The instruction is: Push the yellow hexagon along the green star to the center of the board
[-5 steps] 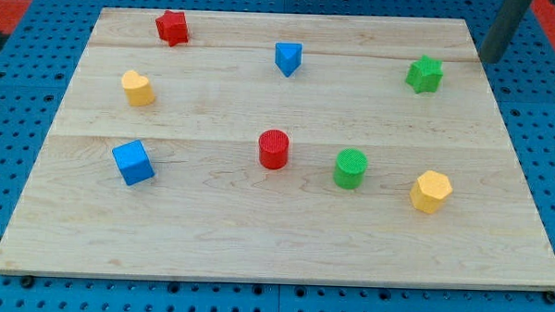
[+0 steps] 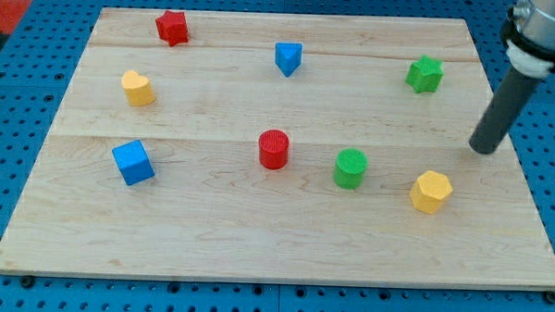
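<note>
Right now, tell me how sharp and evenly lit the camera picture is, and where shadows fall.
Camera view: even, soft light, no glare on the wooden board; blocks such as the yellow hexagon and green star are sharp, with faint, short shadows at their bases. My tip is crisp; the arm above the rod at the view's top right is cut off by the frame.

Pale matt wooden board point(image 2: 257, 220) with visible grain; ribbed, matt plastic-looking yellow hexagon block point(image 2: 431, 191) and green star block point(image 2: 425, 74); smooth dark rod
</note>
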`<state>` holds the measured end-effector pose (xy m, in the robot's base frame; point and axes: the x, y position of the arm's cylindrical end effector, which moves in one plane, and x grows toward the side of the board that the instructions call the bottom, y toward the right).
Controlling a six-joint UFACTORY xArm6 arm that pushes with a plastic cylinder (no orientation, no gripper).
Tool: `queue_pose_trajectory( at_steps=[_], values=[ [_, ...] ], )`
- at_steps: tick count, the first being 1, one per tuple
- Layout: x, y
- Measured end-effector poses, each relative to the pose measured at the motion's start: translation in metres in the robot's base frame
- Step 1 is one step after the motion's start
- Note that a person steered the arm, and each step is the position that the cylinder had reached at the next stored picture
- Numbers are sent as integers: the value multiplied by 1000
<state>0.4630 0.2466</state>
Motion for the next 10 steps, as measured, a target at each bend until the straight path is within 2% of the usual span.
queue_pose_trajectory(
  at_steps=[1, 3, 4, 5, 7, 10],
  values=[
    [39, -16],
    [43, -78],
    [58, -63],
    [84, -91],
    [27, -158],
    [-13, -218]
  ],
)
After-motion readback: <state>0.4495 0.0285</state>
